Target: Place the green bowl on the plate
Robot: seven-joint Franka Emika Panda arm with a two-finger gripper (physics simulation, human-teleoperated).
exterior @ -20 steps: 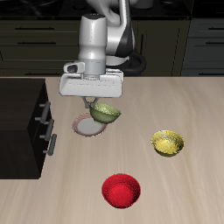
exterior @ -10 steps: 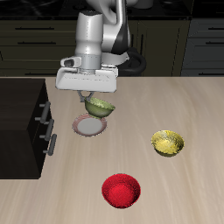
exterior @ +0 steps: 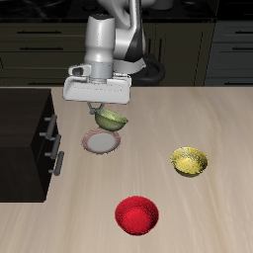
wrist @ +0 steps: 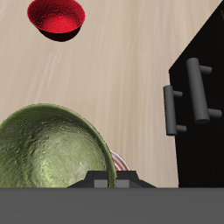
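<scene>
My gripper [exterior: 102,110] is shut on the rim of the green bowl [exterior: 113,121], which hangs tilted in the air just above the plate [exterior: 100,143]. The bowl is olive-green and fills much of the wrist view as the green bowl [wrist: 48,147]. Only a sliver of the plate [wrist: 120,163] with its pinkish rim peeks out from beneath it there. The plate lies flat on the table beside the black cabinet, mostly showing under the bowl's edge in the exterior view.
A yellow bowl [exterior: 189,160] sits on the table apart from the plate. A red bowl [exterior: 136,214] lies near the front edge, also seen as the red bowl [wrist: 56,17]. A black cabinet [exterior: 25,143] with drawer handles [wrist: 188,96] stands close beside the plate.
The gripper with the green bowl has risen slightly and shifted toward the cabinet side, now hanging over the plate. Nothing else moved.
</scene>
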